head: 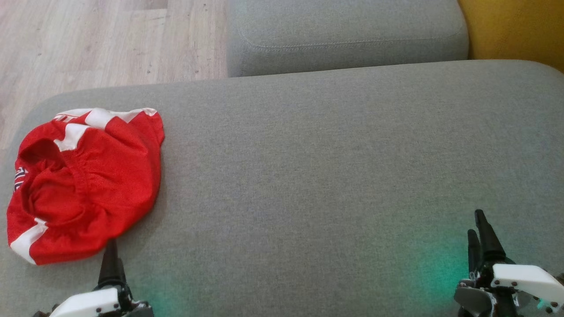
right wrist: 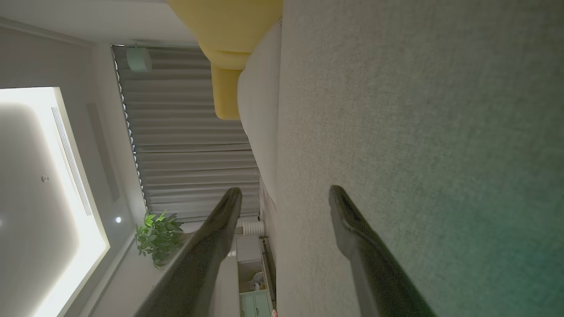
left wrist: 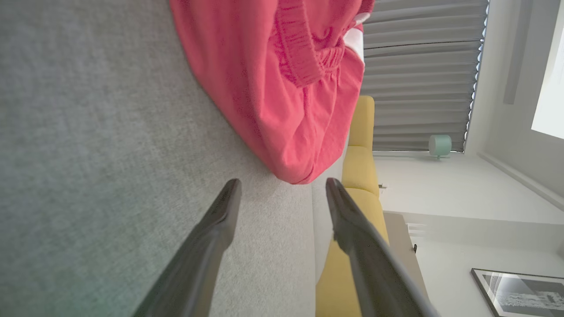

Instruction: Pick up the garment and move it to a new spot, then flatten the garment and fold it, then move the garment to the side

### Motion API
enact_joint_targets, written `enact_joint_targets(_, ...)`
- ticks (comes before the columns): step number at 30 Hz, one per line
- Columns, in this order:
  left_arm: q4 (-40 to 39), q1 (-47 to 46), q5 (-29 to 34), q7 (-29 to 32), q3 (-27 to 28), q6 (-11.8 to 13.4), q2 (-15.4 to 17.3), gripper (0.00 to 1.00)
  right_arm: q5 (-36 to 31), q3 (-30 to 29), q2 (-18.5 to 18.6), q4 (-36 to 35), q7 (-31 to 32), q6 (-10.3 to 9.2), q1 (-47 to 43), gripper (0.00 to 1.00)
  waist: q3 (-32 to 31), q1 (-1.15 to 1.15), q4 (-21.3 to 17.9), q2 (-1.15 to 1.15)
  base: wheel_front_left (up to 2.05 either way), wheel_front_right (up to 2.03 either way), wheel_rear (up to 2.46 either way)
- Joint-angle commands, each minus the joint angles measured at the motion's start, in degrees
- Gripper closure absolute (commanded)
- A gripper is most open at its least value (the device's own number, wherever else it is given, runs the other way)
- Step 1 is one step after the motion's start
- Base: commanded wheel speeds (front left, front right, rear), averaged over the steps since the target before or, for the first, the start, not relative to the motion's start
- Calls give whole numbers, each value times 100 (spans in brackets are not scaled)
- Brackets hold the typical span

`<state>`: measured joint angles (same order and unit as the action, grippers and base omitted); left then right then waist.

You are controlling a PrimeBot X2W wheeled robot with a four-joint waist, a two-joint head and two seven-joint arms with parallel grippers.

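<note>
Head view, garment: crumpled red and white sports shorts [head: 88, 185] lie at the left end of the grey sofa seat [head: 308, 176], waistband side up.
Head view, left gripper [head: 110, 246]: low left, one dark finger showing, its tip right at the near hem of the shorts; whether it touches cannot be told.
Head view, right gripper [head: 475, 222]: low right, well apart from the shorts, over bare upholstery.
Head view, surroundings: a second grey cushion [head: 343, 35] beyond the seat, wooden floor [head: 88, 39] at upper left, a yellow cushion [head: 515, 26] at upper right.
Left wrist view, left gripper [left wrist: 282, 185]: fingers spread wide, nothing between them; the lowest fold of the shorts [left wrist: 273, 79] sits just past the fingertips.
Left wrist view, background: yellow seat [left wrist: 361, 167], grey curtain [left wrist: 418, 66], framed picture [left wrist: 520, 290].
Right wrist view, right gripper [right wrist: 282, 191]: fingers spread wide and holding nothing, close over the sofa fabric [right wrist: 418, 110].
Right wrist view, background: curtain [right wrist: 189, 132] and a potted plant [right wrist: 158, 235].
</note>
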<state>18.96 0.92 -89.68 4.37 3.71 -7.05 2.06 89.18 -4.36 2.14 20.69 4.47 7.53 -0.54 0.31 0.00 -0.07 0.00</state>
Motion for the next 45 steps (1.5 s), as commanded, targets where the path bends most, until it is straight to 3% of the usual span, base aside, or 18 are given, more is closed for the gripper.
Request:
enact_joint_targets(1,-229,-235,165,-65,9,-5,38,0,-160,58,29,-203,-65,0,295,0,1,0,-2,0,0,0,0)
enact_joint_targets(7,-383,-236,866,-166,58,-7,39,0,-733,117,28,-240,-166,-1,331,0,8,0,-9,0,0,0,0)
enact_joint_targets(28,-912,-153,2474,-552,-38,138,47,0,-2731,626,38,-481,-555,-1,430,0,10,0,-35,0,0,0,0)
enact_joint_targets(45,-1197,-69,3601,-822,-115,217,54,0,-3981,982,45,-588,-826,-2,495,0,-9,0,-40,0,0,0,0)
